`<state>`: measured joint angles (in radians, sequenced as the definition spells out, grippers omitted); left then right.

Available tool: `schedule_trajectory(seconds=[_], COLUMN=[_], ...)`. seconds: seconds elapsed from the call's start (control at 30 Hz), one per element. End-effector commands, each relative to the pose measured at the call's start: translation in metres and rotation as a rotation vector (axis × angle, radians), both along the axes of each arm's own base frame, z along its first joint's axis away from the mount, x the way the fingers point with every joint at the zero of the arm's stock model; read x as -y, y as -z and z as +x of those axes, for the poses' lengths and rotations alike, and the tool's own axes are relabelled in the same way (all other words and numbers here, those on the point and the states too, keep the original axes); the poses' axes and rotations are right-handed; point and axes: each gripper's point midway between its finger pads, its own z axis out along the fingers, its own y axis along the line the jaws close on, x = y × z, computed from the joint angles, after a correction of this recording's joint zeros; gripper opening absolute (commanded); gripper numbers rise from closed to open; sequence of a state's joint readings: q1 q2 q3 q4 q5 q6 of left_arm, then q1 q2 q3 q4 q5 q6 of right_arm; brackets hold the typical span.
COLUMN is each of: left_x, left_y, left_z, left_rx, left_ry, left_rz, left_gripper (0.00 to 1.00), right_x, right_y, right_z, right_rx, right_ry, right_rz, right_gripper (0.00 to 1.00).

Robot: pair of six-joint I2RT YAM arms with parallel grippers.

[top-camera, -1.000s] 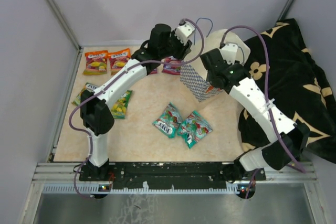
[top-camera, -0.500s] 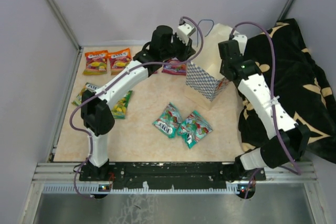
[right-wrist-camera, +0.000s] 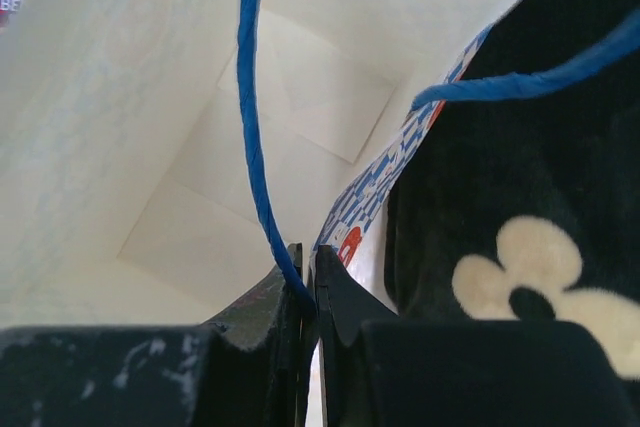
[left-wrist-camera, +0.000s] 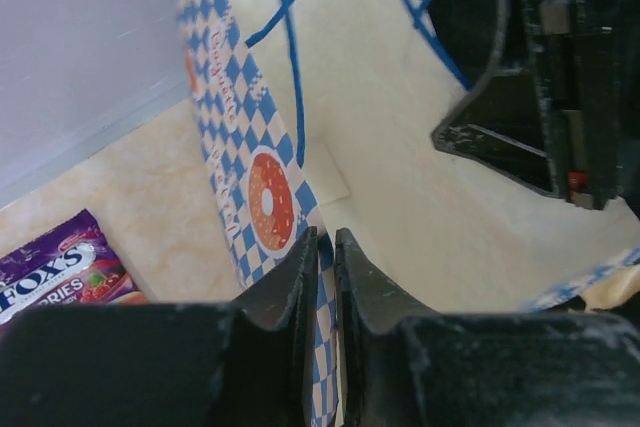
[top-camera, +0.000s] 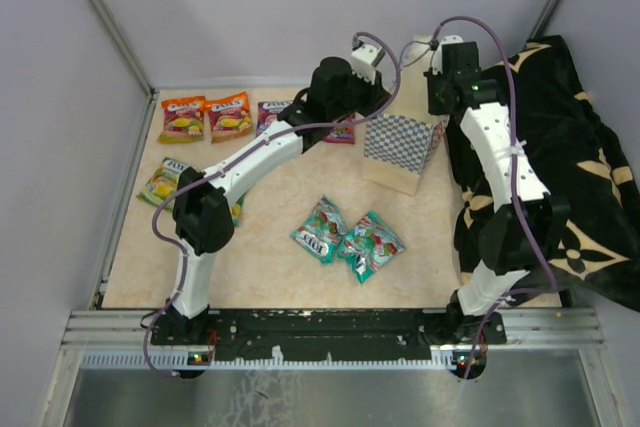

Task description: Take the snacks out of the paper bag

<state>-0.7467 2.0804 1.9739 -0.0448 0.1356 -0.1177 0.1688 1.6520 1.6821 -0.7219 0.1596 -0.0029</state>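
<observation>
Both arms reach to the far side of the desk [top-camera: 280, 197]. The left arm arcs up from its base and the right arm stands nearly straight beside the black cloth [top-camera: 560, 147], so the two wrists meet over the paper bag [top-camera: 400, 142]. The left hand [left-wrist-camera: 322, 239] is all but closed and pinches the bag's blue-checked rim. The right hand [right-wrist-camera: 308, 259] is likewise nearly closed and nips the opposite rim together with a blue cord handle [right-wrist-camera: 250, 97]. The bag sits at the desk's far right, just beside the cloth, with its checked side facing the top camera. Inside it, our wrist views show pale paper and a creased base. The snacks [top-camera: 345, 237] lie out on the desk: two teal packets in the middle, two orange ones far left, purple ones beside the left arm and green ones on the left. A second ago both hands stood wider apart; since then the bag has shifted farther back and both arms have stretched out after it.
</observation>
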Motion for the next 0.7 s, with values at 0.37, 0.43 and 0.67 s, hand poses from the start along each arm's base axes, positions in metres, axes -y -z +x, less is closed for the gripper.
schedule_trajectory(seconds=[0.37, 0.43, 0.67], left_x=[0.038, 0.040, 0.033], left_y=[-0.032, -0.038, -0.087], left_z=[0.002, 0.009, 0.004], left_rx=[0.035, 0.058, 0.137], left_ry=[-0.071, -0.083, -0.056], left_rz=[-0.101, -0.107, -0.131], left_gripper=[0.23, 0.24, 0.40], right_x=[0.014, 0.023, 0.062], right_y=[-0.046, -0.049, -0.044], right_z=[0.046, 0.051, 0.068], right_rx=[0.056, 0.061, 0.074], right_ry=[-0.176, -0.154, -0.050], right_rz=[-0.019, -0.015, 0.011], right_gripper=[0.14, 0.14, 0.13])
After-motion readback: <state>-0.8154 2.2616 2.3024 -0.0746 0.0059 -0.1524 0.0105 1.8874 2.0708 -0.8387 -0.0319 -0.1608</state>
